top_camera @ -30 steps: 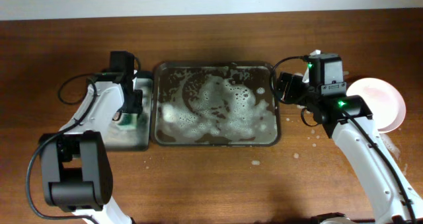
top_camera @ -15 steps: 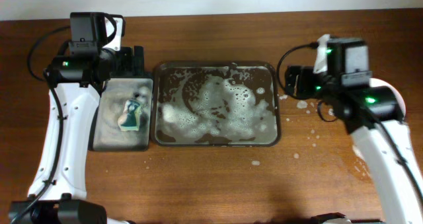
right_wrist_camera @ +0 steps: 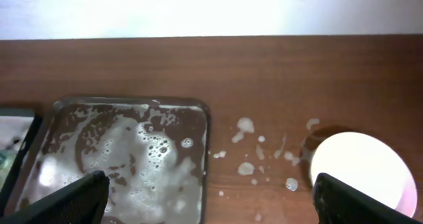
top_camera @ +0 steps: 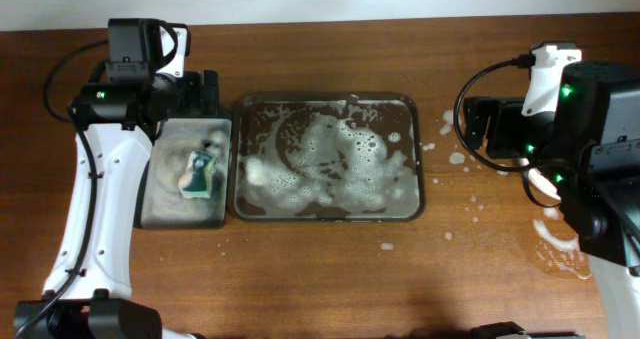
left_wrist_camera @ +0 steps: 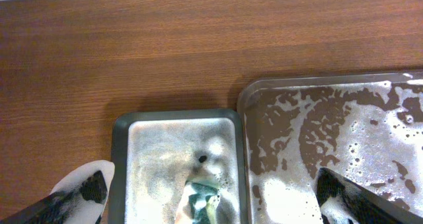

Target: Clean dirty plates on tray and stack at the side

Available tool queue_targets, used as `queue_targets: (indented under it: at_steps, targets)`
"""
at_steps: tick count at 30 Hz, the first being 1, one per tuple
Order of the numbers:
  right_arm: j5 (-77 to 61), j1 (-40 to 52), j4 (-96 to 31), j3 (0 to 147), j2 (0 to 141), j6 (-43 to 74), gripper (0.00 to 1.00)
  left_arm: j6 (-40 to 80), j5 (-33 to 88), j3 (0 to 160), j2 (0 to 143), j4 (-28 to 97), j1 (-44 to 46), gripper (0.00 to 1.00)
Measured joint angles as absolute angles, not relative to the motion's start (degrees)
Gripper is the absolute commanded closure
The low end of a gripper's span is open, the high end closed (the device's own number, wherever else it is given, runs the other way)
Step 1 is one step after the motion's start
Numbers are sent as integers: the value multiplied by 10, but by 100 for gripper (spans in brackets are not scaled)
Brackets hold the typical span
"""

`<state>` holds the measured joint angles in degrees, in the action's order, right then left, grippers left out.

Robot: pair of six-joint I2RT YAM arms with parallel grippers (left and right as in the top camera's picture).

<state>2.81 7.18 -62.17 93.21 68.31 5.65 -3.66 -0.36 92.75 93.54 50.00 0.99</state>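
Your left arm stretches along the table's left edge, and the left gripper [top_camera: 197, 81] hangs over the far end of the small tray [top_camera: 160, 204]. Its fingers are spread wide with nothing between them, and foam clings to the fingertips [left_wrist_camera: 82, 196]. The sponge [top_camera: 200, 174] lies in that small tray beneath them. Your right arm sits high near the right edge, with the right gripper [top_camera: 470, 127] pointing toward the tray [top_camera: 260, 119], fingers likewise parted and empty. The tray lies mid-table near the far edge, its floor covered in suds. The plates [right_wrist_camera: 360, 166] rest on the side [right_wrist_camera: 271, 178] by the right edge, among foam splashes [right_wrist_camera: 246, 125]. You cannot tell how many are stacked.
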Motion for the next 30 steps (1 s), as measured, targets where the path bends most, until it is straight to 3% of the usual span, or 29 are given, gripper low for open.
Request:
queue_targets:
  at_steps: [3,6,7,15,20,25,30]
  targets:
    - [13,60,-549,890,644,40,2,-37,-4,927,935,500,10,1]
    - [-5,60,-391,738,544,5,2,-37,-3,927,935,500,10,1]
    - [-20,55,-295,620,470,-10,2,-37,-3,927,935,501,10,1]
    - [-62,15,-60,205,135,-22,2,-37,-1,927,935,501,10,1]
    - [-62,15,17,112,29,-22,2,-37,-1,927,936,501,10,1]
    - [-64,15,37,104,8,-22,2,-37,-1,927,935,501,10,1]
    - [-66,21,168,25,7,-22,2,-37,-1,927,936,501,10,1]
